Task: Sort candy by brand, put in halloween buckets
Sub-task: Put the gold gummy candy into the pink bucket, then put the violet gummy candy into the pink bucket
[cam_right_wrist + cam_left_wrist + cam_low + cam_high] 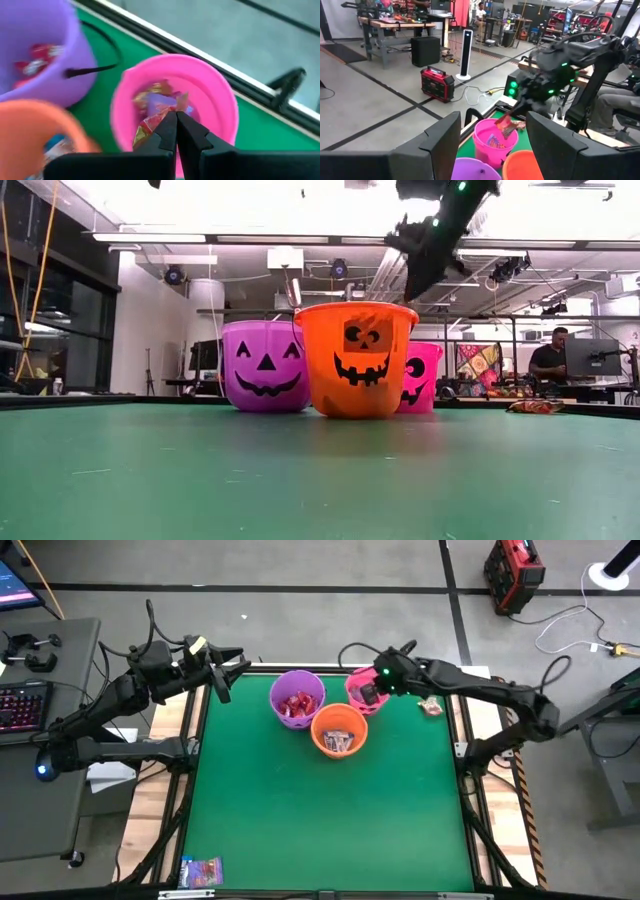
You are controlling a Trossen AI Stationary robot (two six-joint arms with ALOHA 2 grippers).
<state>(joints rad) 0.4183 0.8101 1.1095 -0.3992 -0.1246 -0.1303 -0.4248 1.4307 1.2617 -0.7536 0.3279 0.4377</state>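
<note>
R gripper (176, 131) over pink bucket (220, 107) — fingers pinching a mostly red candy (150, 125); L gripper (222, 678) spread, idle at table edge.

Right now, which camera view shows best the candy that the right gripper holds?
The left wrist view: the candy hangs from the right gripper above the pink bucket, seen from the side. In the right wrist view the fingers partly cover it. The high and low views do not show it clearly.
</note>
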